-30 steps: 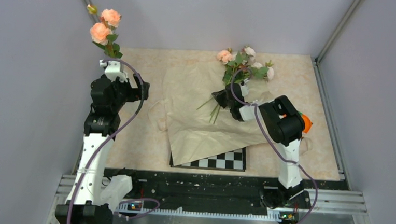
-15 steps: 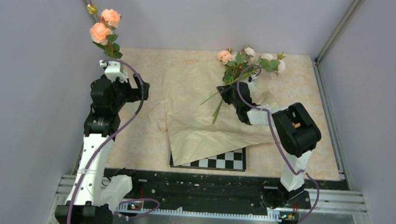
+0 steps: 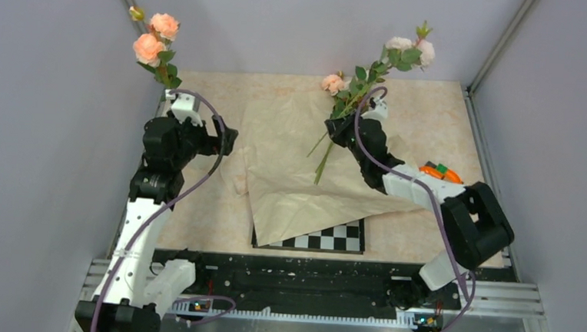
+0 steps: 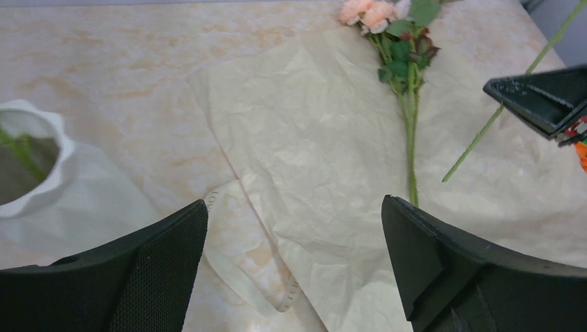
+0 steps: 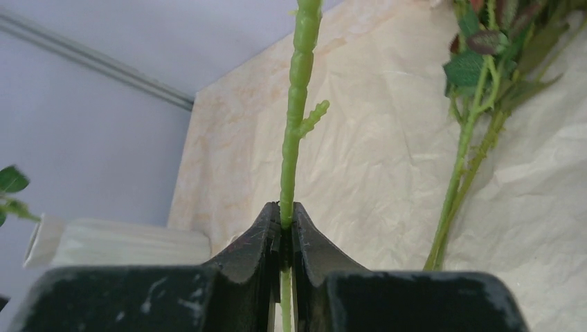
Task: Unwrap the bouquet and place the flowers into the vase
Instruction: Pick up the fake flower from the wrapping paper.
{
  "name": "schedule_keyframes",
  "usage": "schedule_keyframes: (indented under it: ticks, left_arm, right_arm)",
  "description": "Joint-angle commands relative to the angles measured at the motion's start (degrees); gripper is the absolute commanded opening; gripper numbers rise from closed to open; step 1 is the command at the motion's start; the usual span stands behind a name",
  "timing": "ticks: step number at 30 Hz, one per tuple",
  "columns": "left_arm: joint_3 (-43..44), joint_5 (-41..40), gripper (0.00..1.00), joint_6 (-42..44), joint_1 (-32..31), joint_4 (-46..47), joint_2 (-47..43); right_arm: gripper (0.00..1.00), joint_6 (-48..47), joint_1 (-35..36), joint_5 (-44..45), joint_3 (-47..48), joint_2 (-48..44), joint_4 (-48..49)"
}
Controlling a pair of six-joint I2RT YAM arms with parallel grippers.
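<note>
1. Flowers are in three places. Two peach roses (image 3: 156,38) stand in the vase (image 4: 66,166) at the left side of the table. Two stems lie on the wrapping paper (image 3: 289,189). The lifted stem (image 5: 297,104) is in the air above the paper.
2. The right gripper (image 5: 286,220) is clenched on the lifted stem. The blooms point up and the foot sticks out below the fingers, I think ready for the vase.
3. The left gripper (image 4: 294,206) is spread wide and holds nothing. It hovers near the vase, perhaps to steady it.
4. The paper is laid open, so the bouquet is unwrapped. A cream ribbon (image 4: 285,303) lies loose at its edge.
5. No brand, label or writing can be read. Only a checkerboard (image 3: 325,236) shows from under the paper.
</note>
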Motion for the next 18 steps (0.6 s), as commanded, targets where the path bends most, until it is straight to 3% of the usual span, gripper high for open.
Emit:
schedule_keyframes:
  ticks: [1, 9, 18]
  left_arm:
    - [1.6, 4.0, 0.99, -1.3, -3.9, 0.1, 0.6]
    - [2.7, 12.5, 0.99, -20.2, -12.1, 9.9, 1.8]
    - [6.0, 16.0, 0.99, -36.1, -24.6, 25.7, 7.1]
  right_arm:
    - [0.0, -16.6, 0.8, -5.1, -0.4, -11.1, -3.9]
    - [0.0, -27.3, 0.8, -22.5, -4.9, -27.9, -12.5]
    - [0.0, -29.3, 0.8, -40.2, -2.4, -36.4, -20.0]
